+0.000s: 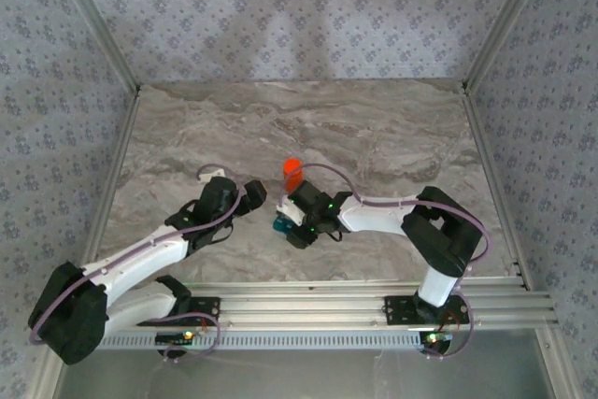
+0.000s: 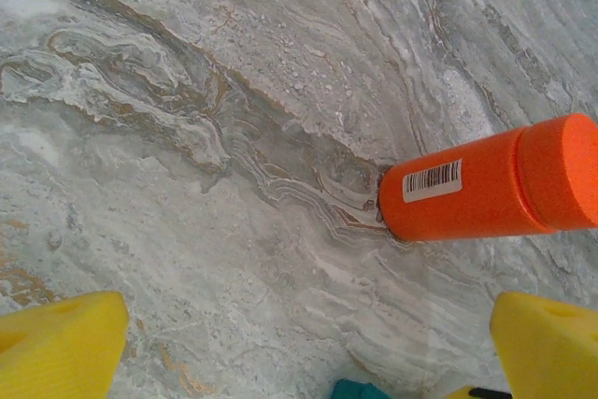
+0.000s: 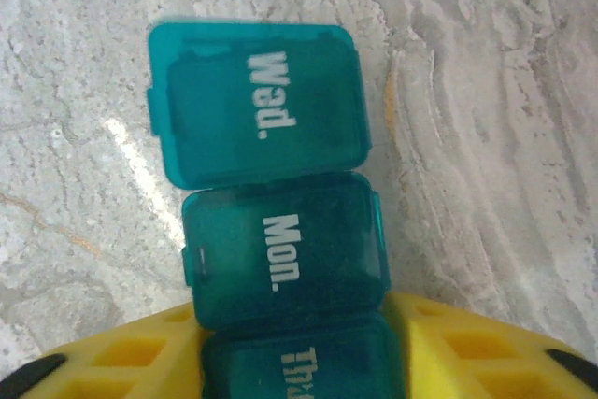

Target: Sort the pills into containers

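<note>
- Between the yellow fingers (image 3: 467,343) of the right tool (image 3: 294,348) lies the near end of the small teal-blue plastic strip of lidded containers (image 3: 327,231), flat on the grey marble-patterned surface (image 3: 84,137).
- That tool's jaws stand narrow, close against both sides of the "Thu." compartment (image 3: 299,371); I cannot tell whether they press it.
- Beyond those fingers the "Mon." lid (image 3: 285,263) looks shut. The "Wed." lid (image 3: 262,105), farthest from the tool, sits skewed and may be lifted.
- Ahead of the left tool (image 2: 308,343), which gapes wide and holds nothing, stands the capped orange cylindrical plastic bottle (image 2: 486,189), probably holding the pills.
- The step looks like settling the strip for filling. Done well, the fingers part evenly and draw straight back, so the light strip neither slides nor tips.
- With both tools near each other, the left one should give way before either reaches in.
</note>
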You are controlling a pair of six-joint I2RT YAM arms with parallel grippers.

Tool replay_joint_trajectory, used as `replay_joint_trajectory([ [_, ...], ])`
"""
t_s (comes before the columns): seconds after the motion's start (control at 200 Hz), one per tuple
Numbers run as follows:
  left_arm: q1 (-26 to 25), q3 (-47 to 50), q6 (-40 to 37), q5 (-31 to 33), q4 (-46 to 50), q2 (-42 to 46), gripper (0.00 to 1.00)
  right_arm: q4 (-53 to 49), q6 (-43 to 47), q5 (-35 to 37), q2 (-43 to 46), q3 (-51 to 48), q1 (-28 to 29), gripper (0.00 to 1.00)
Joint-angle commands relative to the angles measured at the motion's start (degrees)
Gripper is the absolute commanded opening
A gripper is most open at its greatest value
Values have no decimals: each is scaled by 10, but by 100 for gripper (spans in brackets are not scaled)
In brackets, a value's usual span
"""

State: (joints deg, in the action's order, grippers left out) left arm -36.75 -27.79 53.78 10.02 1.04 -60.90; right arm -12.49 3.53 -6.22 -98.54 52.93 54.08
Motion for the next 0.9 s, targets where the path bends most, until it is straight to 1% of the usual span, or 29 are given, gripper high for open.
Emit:
replay_joint_trajectory([
  [0.0,2,-25,-10,-7,-13,-5,99,-22,-3,22,-7,-11,5,58],
  [0.095,3,-29,-11,-9,-11,-8,99,-20,-10,31,2,-19,6,62],
  [0.29,2,-47,-25,-10,14,-15,99,-27,-33,81,24,-39,1,64],
  [0.435,2,-56,-37,-13,34,-17,99,-31,-55,111,29,-46,-25,64],
  [0.51,2,-55,-38,-13,37,-15,99,-19,-70,114,39,-53,-42,64],
  [0.58,2,-53,-39,-14,39,-13,99,-9,-75,91,51,-61,-53,64],
  [0.755,2,-56,-56,-18,62,-7,99,-1,-93,40,95,-86,-56,64],
  [0.895,-5,-67,-86,-14,107,-6,99,12,-130,-10,141,-106,-86,64],
])
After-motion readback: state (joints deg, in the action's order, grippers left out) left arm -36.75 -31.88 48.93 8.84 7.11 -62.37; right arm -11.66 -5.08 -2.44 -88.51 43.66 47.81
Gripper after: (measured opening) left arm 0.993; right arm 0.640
